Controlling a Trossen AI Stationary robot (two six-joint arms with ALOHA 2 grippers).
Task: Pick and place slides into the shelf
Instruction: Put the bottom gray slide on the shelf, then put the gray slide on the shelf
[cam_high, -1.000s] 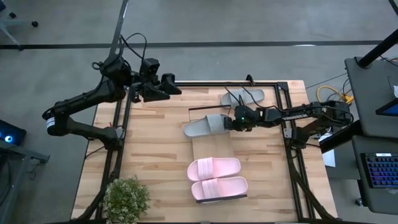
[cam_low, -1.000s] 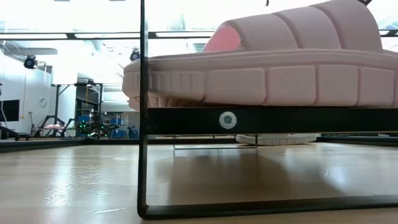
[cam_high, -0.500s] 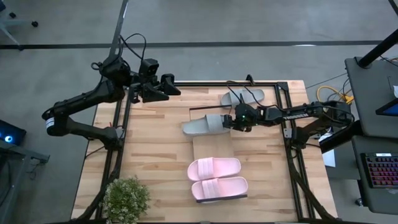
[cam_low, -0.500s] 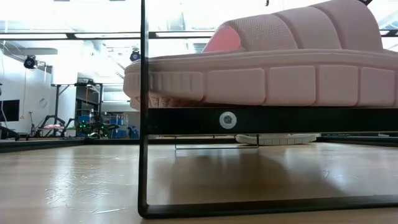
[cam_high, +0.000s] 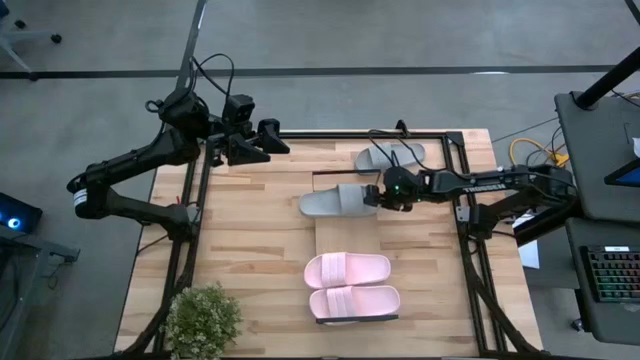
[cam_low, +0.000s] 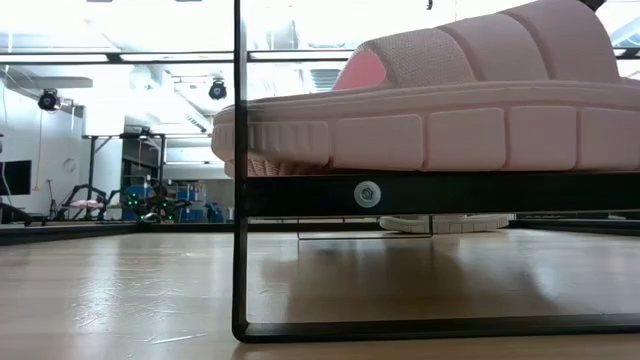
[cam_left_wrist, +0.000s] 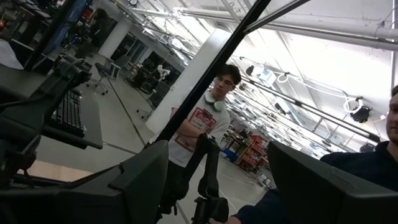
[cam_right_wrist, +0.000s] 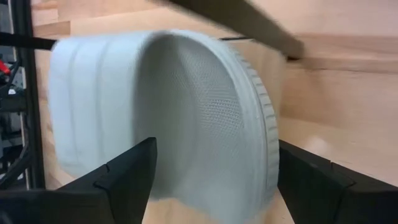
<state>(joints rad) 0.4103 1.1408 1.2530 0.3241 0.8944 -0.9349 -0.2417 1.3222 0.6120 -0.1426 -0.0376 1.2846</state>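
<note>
I had the right gripper (cam_high: 378, 195) spread wide around a grey slide (cam_high: 338, 200) lying across the shelf (cam_high: 345, 243) at its twelve-o'clock end. I judged backing off next. Left gripper (cam_high: 270, 138) waited open.

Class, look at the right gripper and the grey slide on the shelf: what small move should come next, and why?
Probably a short straight pull-back of the right gripper. Its fingers stand open on either side of the grey slide, which already lies on the shelf above the pink pair. The second grey slide is still on the table.
</note>
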